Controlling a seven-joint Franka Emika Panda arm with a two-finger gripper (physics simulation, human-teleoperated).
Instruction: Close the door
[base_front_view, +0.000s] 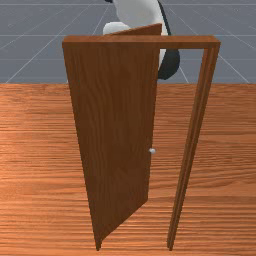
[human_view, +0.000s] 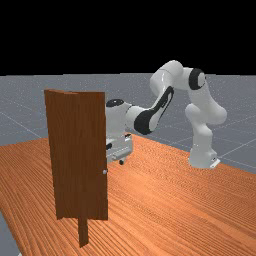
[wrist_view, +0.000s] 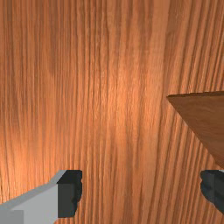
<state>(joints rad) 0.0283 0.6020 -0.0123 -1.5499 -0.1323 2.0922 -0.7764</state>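
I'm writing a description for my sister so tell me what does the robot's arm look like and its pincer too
The arm is glossy white, with smooth, rounded segments and black sections around several joints. Its pincer has two fingers, grey with blocky, near-black pads at the tips.

arm (human_view: 162, 82) bent, fingers (human_view: 121, 162) pointing down, spread wide

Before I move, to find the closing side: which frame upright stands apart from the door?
The upright at the front view's right: a gap parts it from the door, which meets the other.
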